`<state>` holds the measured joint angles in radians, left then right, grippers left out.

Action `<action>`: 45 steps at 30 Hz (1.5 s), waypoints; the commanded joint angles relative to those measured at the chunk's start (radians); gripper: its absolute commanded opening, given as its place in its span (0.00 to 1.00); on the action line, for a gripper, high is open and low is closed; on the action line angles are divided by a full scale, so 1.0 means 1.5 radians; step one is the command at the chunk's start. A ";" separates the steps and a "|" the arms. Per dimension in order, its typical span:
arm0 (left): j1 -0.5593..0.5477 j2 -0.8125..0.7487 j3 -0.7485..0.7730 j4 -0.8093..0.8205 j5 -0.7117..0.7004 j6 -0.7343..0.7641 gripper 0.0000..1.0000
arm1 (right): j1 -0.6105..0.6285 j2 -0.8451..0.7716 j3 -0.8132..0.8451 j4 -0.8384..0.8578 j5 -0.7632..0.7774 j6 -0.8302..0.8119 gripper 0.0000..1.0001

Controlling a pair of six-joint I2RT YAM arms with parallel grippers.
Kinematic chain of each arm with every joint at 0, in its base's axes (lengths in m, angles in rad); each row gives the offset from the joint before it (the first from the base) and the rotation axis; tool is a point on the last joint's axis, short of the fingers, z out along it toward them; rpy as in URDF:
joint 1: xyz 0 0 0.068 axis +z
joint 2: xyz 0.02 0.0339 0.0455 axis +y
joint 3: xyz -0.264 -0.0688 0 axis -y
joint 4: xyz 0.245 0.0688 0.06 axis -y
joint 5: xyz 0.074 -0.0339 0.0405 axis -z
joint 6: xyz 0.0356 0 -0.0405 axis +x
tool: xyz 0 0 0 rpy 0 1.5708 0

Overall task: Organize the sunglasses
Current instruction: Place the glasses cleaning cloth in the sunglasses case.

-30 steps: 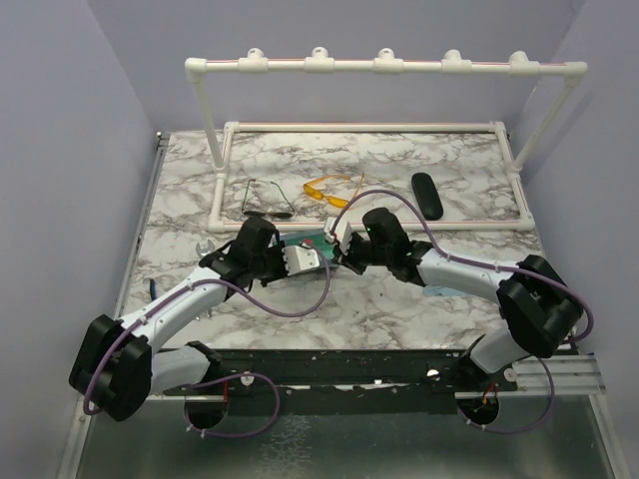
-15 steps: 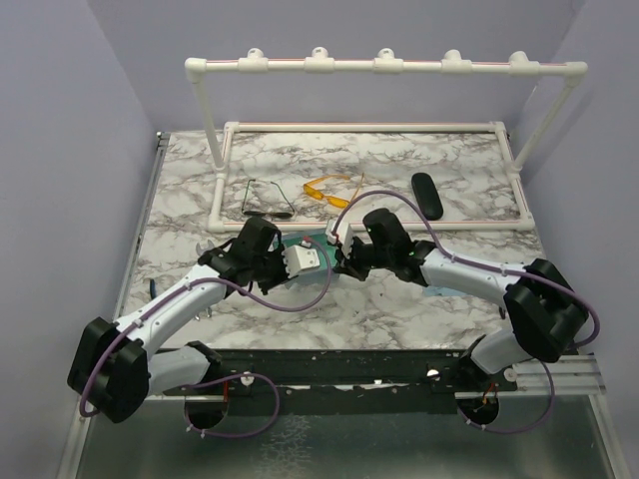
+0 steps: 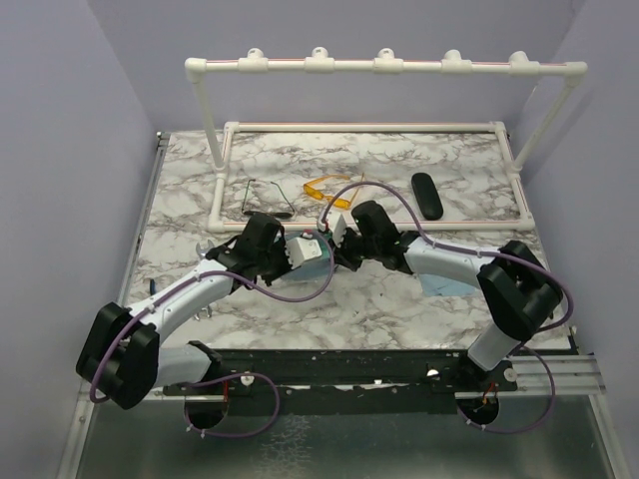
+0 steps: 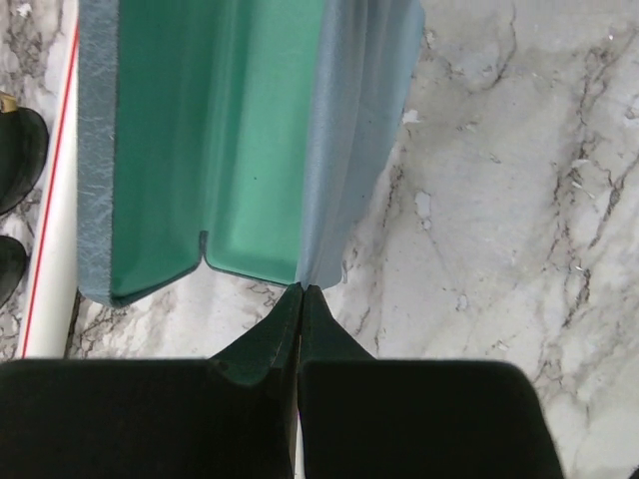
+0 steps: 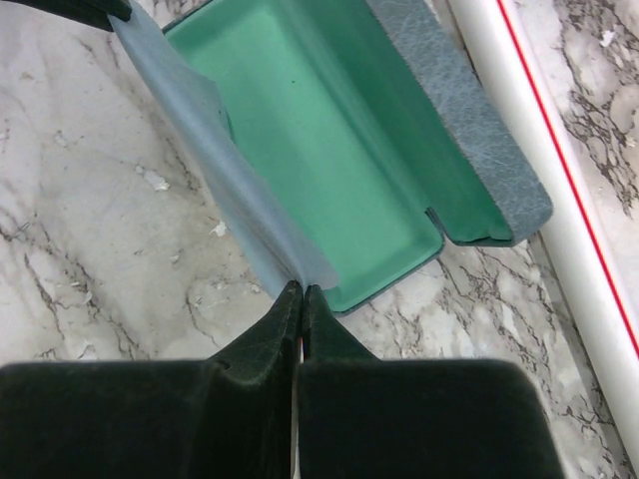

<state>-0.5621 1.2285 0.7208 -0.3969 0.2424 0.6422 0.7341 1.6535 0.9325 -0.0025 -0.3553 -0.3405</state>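
Note:
The dark wire-frame sunglasses (image 3: 266, 200) and the yellow-orange sunglasses (image 3: 327, 191) lie on the marble table beyond the arms. The grey-blue rectangular case (image 3: 318, 246) lies open between the grippers, its green lining (image 4: 230, 150) showing and nothing inside. My left gripper (image 4: 302, 291) is shut on one end of a grey-blue cloth (image 4: 349, 130). My right gripper (image 5: 302, 289) is shut on the other end of that cloth (image 5: 200, 140). Two dark lenses (image 4: 15, 160) show at the left edge of the left wrist view.
A white pipe frame (image 3: 222, 190) runs just behind the case and also shows in the right wrist view (image 5: 544, 160). The black oval case (image 3: 427, 195) lies at the back right. A light blue cloth (image 3: 447, 283) lies under my right arm.
Both grippers have come down a little with the grey-blue cloth between them.

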 commanded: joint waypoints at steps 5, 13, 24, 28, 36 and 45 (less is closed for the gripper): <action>0.005 0.022 -0.031 0.084 -0.038 -0.013 0.00 | -0.012 0.030 0.034 0.029 0.059 0.016 0.01; 0.009 0.034 -0.044 0.144 -0.066 -0.010 0.00 | -0.013 0.052 0.054 0.047 0.083 0.019 0.00; 0.015 0.045 -0.066 0.187 -0.074 -0.001 0.00 | -0.016 0.074 0.060 0.071 0.097 0.024 0.01; 0.016 0.050 -0.071 0.204 -0.077 0.009 0.00 | -0.016 0.080 0.061 0.070 0.093 0.023 0.01; 0.019 0.064 -0.088 0.238 -0.083 0.033 0.00 | -0.016 0.092 0.061 0.078 0.089 0.028 0.01; 0.022 0.075 -0.099 0.263 -0.087 0.057 0.00 | -0.016 0.107 0.062 0.090 0.093 0.035 0.00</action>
<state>-0.5362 1.3300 0.5911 -0.0246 0.1310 0.7021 0.7177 1.7859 0.9977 0.1108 -0.2367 -0.3027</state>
